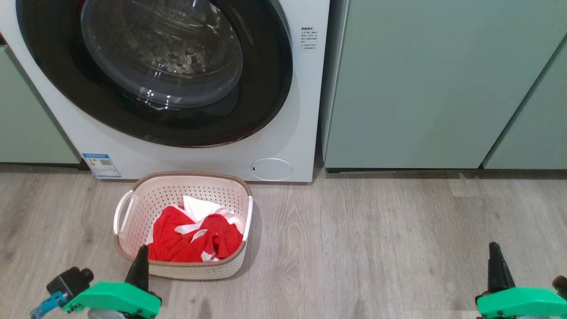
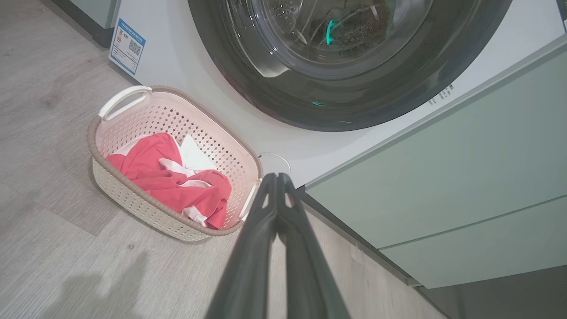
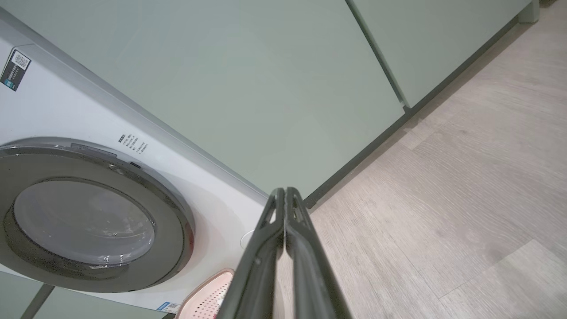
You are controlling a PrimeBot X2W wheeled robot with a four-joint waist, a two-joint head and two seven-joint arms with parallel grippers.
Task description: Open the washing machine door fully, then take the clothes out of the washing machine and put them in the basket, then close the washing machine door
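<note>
Clothes (image 1: 190,241) are lying bunched in the basket (image 1: 195,269), red fabric with white trim and a white patch showing, mostly in its nearer half. The basket is sitting on the floor (image 1: 376,239) just in front of the washer (image 1: 301,133), below the left and middle of its front, between the blue label (image 1: 101,165) and the round hatch (image 1: 271,169). The door (image 1: 266,88) is sitting flush against the washer's front, closed, and the steel drum is showing through its bulging glass centre. Pale-green cabinets (image 1: 421,79) are standing on both sides of the washer.

The left tool (image 1: 141,254) is hovering low, and in the head view it is overlapping the basket's near rim. Its two fingers are pressed together and pinching nothing. In the left wrist view they are pointing toward the basket's right end and the hatch. The right tool (image 1: 496,252) is hanging well apart to the right, over the floor. Its fingers are likewise pressed together and gripping nothing, and they are pointing toward the foot of the cabinet beside the washer.
</note>
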